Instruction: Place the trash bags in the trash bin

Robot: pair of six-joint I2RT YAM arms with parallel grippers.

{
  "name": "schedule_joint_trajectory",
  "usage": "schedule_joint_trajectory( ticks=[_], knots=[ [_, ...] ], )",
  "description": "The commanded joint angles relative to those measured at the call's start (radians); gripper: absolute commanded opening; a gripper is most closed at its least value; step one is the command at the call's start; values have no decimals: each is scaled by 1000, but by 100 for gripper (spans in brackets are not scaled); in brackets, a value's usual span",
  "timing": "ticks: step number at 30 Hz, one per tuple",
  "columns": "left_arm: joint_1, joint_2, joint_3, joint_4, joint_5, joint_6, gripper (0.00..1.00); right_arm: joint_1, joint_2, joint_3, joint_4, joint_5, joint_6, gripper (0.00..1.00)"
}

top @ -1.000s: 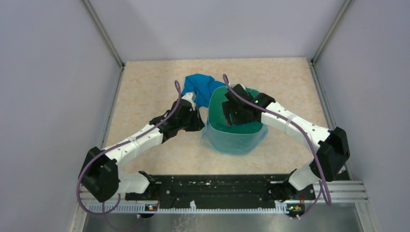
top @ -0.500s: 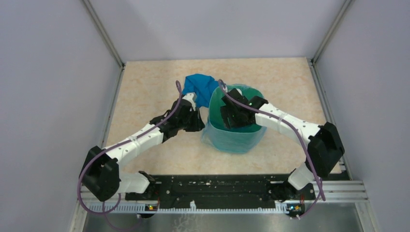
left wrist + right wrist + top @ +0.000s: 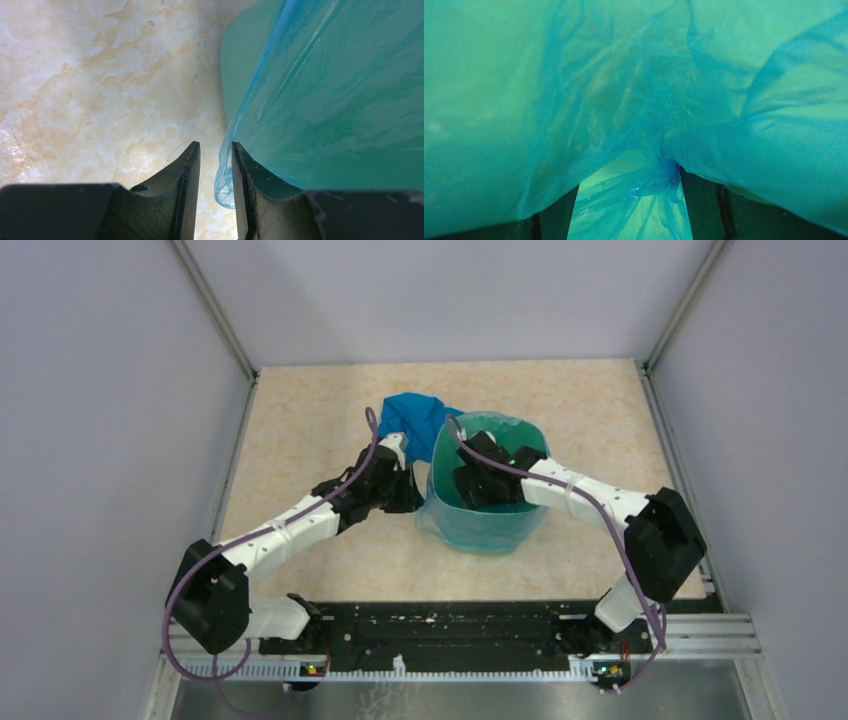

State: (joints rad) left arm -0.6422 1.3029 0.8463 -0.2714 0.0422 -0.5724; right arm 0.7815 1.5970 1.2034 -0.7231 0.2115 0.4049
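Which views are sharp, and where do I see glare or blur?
Top external view: sharp, evenly lit, soft shadows under the arms. Left wrist view: table and trash bag crisp, pale glare streaks on the film. Right wrist view: film close to the lens, hazy, everything tinted blue-green, fingers dim.

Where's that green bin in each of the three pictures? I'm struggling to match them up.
Top external: the trash bin stands at the picture's centre.
Left wrist: its mostly film-covered green wall rises at the upper right.
Right wrist: the camera looks inside it; green walls fill the picture behind film.
Shared landmark: the light-blue trash bag draped over the bin.
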Motion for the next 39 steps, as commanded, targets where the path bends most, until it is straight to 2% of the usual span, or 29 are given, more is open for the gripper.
schedule_joint_trajectory(
  ticks=[1,39],
  knots=[
    [4,7,10,37,11,20,36,-10,14,-13,61,5,-25,70],
    [4,24,15,37,34,22,36,-12,82,-162,242,61,-31,70]
  ],
)
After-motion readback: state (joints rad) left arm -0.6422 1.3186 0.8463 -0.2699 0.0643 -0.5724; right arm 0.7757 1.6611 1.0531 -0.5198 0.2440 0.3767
